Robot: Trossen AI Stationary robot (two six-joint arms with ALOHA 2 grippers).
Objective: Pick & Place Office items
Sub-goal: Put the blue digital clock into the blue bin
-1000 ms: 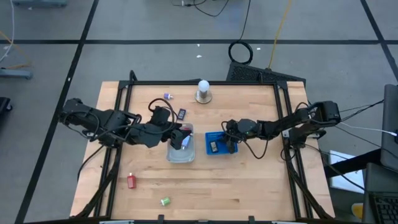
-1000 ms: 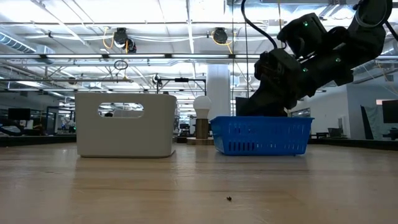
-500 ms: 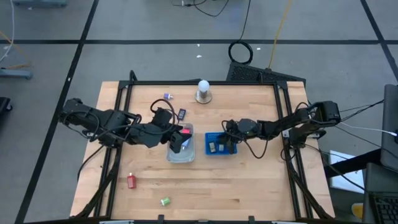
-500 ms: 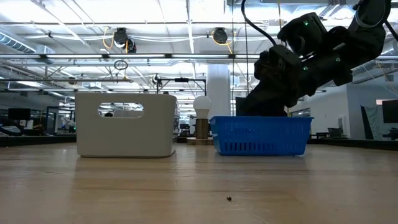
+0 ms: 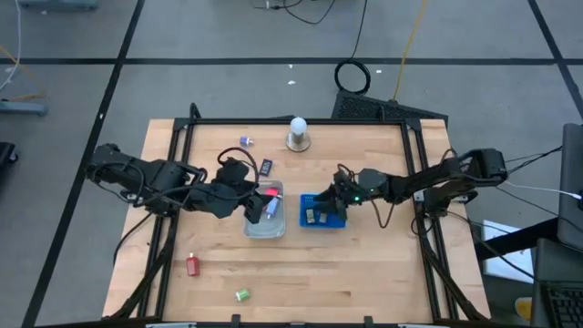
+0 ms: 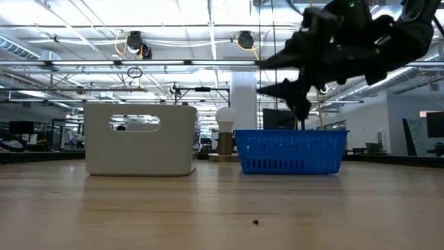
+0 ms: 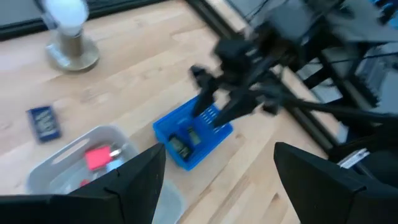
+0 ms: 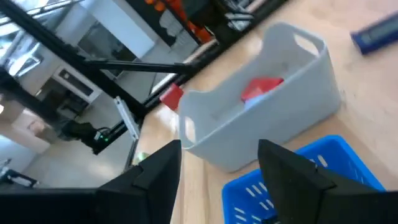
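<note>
The office items are tiny things. A red one [image 5: 271, 193] and a blue one [image 5: 271, 208] lie in the clear tray [image 5: 264, 228]. Two lie in the blue basket [image 5: 322, 221]. On the bare table lie a purple one [image 5: 246, 140], a dark blue one [image 5: 266, 167], a red one [image 5: 192, 265] and a green one [image 5: 242, 294]. My left gripper [image 5: 252, 210] hangs open over the tray's left side, holding nothing. My right gripper [image 6: 281, 78] stands open above the basket [image 6: 291, 151], clear of its rim.
A white ball on a round base [image 5: 298, 134] stands at the table's far edge, behind tray and basket. Tray and basket sit side by side at the table's middle. Bare wood [image 5: 364, 273] lies toward the near edge and near right corner.
My right gripper has come up out of the blue basket and now hangs above its rim, tipped more level. My left gripper has drawn back a little toward the table's left edge, so the red item in the tray shows.
</note>
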